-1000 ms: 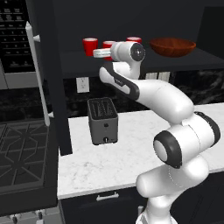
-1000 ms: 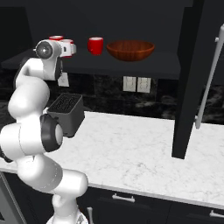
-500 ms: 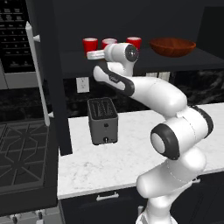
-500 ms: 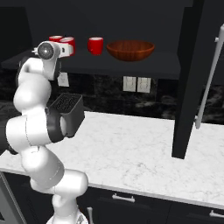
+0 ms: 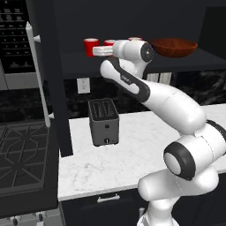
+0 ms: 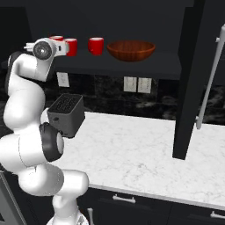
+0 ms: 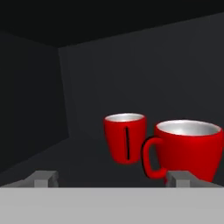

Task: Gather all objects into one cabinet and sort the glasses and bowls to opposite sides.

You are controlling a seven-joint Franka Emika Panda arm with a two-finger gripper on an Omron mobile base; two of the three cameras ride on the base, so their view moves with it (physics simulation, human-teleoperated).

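Observation:
Three red cups stand on the dark cabinet shelf (image 5: 185,61): one at the left (image 5: 90,46), one in the middle (image 5: 109,43) partly behind my hand, one further right (image 5: 134,39). The wide reddish-brown bowl (image 5: 174,46) rests at the shelf's right side, apart from the cups. My gripper (image 5: 96,51) hovers at shelf height in front of the left cups, open and holding nothing. In the hand view its fingertips (image 7: 42,178) stand wide apart; two cups (image 7: 125,138) (image 7: 188,149) sit just beyond them, the nearer with its handle toward the other.
A dark toaster (image 5: 103,121) sits on the white marble counter (image 5: 132,145) under the shelf. The open cabinet doors with long silver handles (image 5: 39,79) (image 6: 210,77) flank the shelf. A stove (image 5: 22,152) lies to the left.
My wrist and elbow have shifted a little and the hand has risen slightly at the shelf's left. Cups and bowl have stayed put.

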